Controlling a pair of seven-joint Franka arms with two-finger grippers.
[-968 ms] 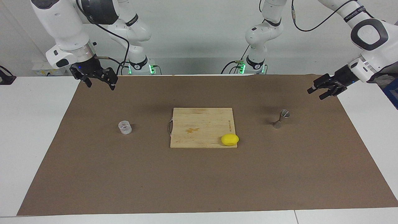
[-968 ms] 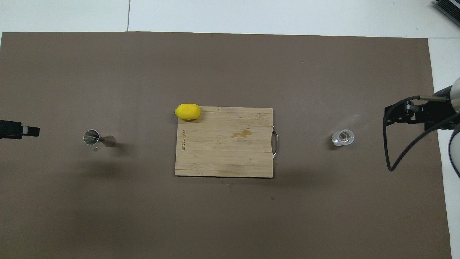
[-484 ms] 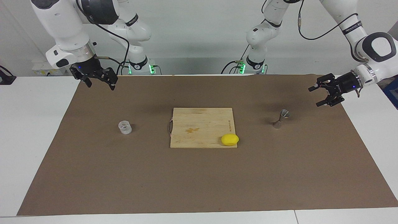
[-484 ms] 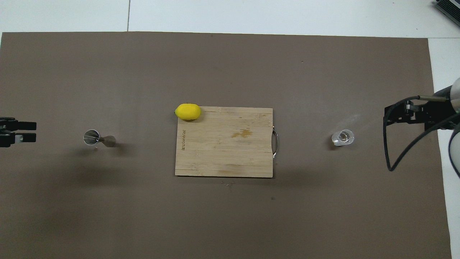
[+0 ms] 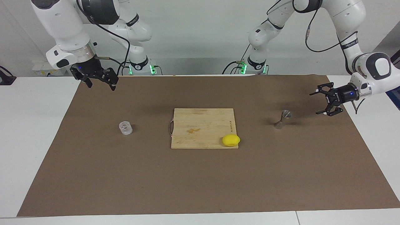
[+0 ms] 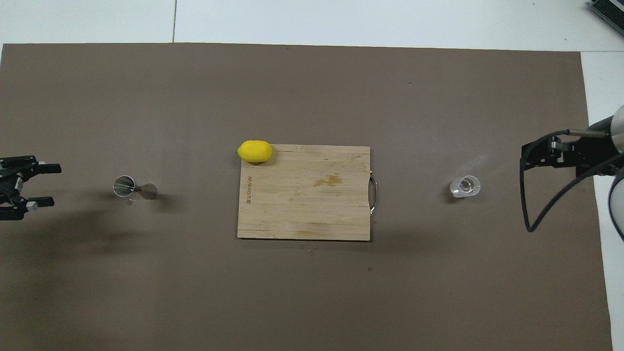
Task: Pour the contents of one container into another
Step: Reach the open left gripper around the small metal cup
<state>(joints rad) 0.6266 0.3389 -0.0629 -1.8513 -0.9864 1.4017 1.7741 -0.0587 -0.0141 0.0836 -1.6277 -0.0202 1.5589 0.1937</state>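
Observation:
The clear squat cup (image 5: 125, 127) (image 6: 464, 186) stands on the brown mat toward the right arm's end. The grey metal jigger (image 5: 282, 119) (image 6: 134, 187) stands upright toward the left arm's end. My left gripper (image 5: 315, 103) (image 6: 51, 184) hangs well above the mat's edge, in line with the jigger and pointing at it. It is open, empty and a short gap away. My right gripper (image 5: 101, 87) (image 6: 524, 157) is open and empty, held high over the mat's edge at its own end, well apart from the cup.
A wooden cutting board (image 5: 203, 128) (image 6: 304, 192) with a metal handle lies in the middle of the mat, between cup and jigger. A yellow lemon (image 5: 231, 140) (image 6: 255, 151) sits on the board's corner farthest from the robots, toward the jigger.
The left gripper has come down and turned level, its jaws now facing the jigger. The right arm, the cup and the jigger have not moved.

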